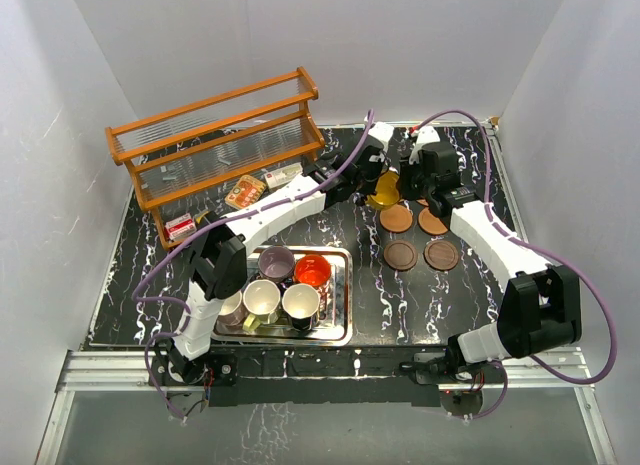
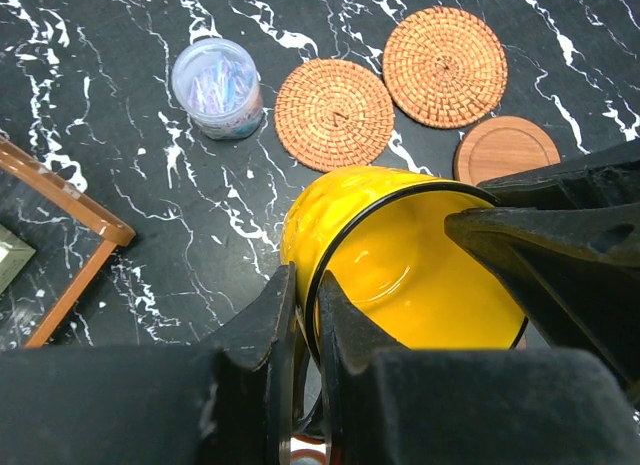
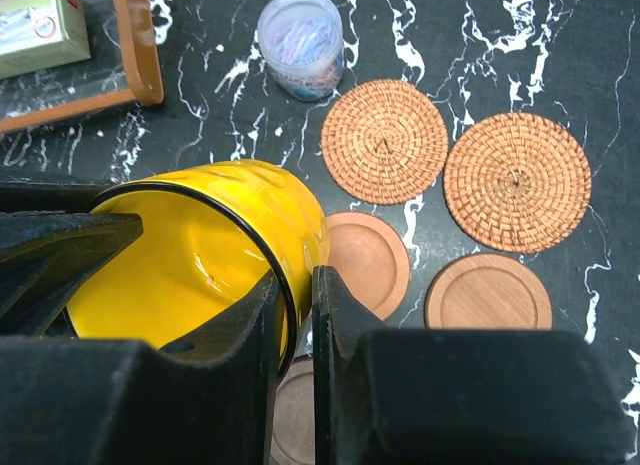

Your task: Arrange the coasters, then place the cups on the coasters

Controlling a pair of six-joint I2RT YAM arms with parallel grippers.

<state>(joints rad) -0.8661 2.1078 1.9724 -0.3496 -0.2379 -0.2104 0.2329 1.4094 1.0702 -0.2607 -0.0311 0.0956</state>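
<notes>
The yellow mug (image 2: 400, 265) is glossy with a dimpled outside and a thin black rim. It's tipped on its side, mouth facing both wrist cams, over the far middle of the table (image 1: 375, 305). It's hanging well clear of the table.

The left claw (image 2: 305, 315) is pinching the rim, one finger inside and one outside. The right claw (image 3: 297, 315) is clamped on the opposite side of the rim the same way, so both have hold of it at once.

In the right wrist view, the two woven coasters (image 3: 385, 140) sit side by side at about 2 o'clock from the mug. The two smooth coasters (image 3: 488, 295) are at 3 o'clock, and one of them is partly tucked behind the mug. The little pot (image 3: 300, 43) is at 12 and a corner of the rack (image 3: 140, 45) is at 11. Nothing sits on any coaster I can see.

The top view has things the wrist cams miss. The tray (image 1: 348, 285) is at 7 o'clock from the mug with the other mugs (image 1: 313, 270) in it. Two dark coasters (image 1: 401, 255) are at 6 o'clock, and a few boxes (image 1: 245, 192) lie by the rack. The arms cover the woven coasters and the pot from up there, so those only show from the wrists. The left wrist view only catches three coasters.
</notes>
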